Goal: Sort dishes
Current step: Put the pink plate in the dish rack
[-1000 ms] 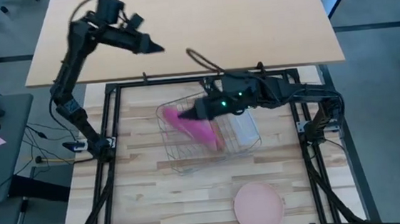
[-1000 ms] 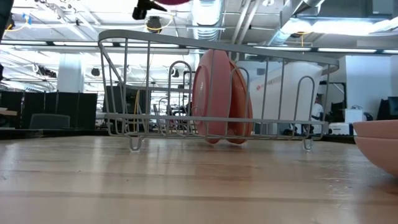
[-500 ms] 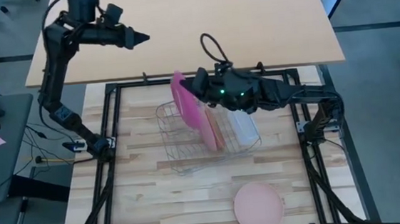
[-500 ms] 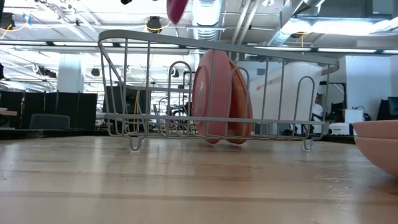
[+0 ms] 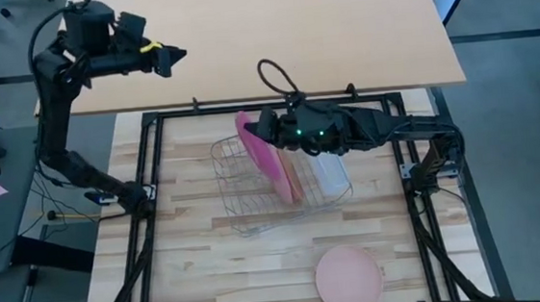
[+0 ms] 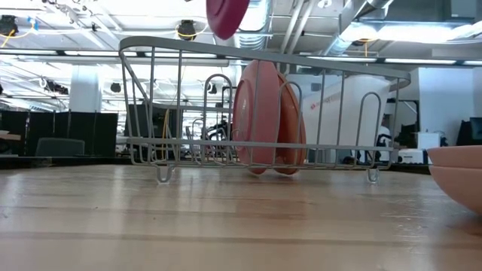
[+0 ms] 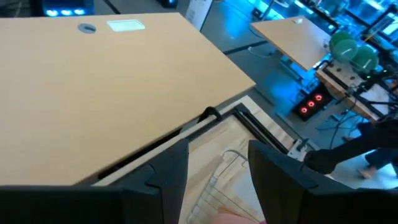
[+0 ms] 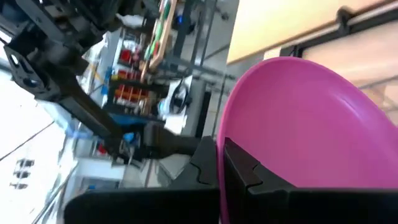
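Observation:
My right gripper (image 5: 265, 132) reaches in from the table's right, over the wire rack (image 5: 246, 211), and is shut on a bright magenta plate (image 5: 263, 163). The plate's lower edge (image 6: 228, 16) shows just above the rack's top rail. Two salmon-orange plates (image 6: 260, 117) stand on edge in the rack's slots. One more salmon plate (image 5: 350, 278) lies flat on the table near its front edge. My left gripper (image 5: 172, 54) is open, held high beyond the table's far left corner, with nothing between its fingers (image 7: 169, 168). My right gripper pinches the magenta plate's rim (image 8: 231, 130) between its two fingers (image 8: 252, 171), one on each face. The fingers come about level from the table's right. The plate stands on edge, lifted clear above the rack, its face toward the table's left.
A translucent tub (image 5: 330, 170) sits at the rack's right end. Black frame rails (image 5: 151, 117) border the wooden table. A tan desk (image 5: 242, 37) lies beyond the far edge. Open tabletop lies left of the rack and in front of it.
My right gripper has rolled at the wrist and shifted toward the table's far side, turning the magenta plate from a slant over the rack to standing on edge. My left gripper has risen and drawn away toward the far left, staying open.

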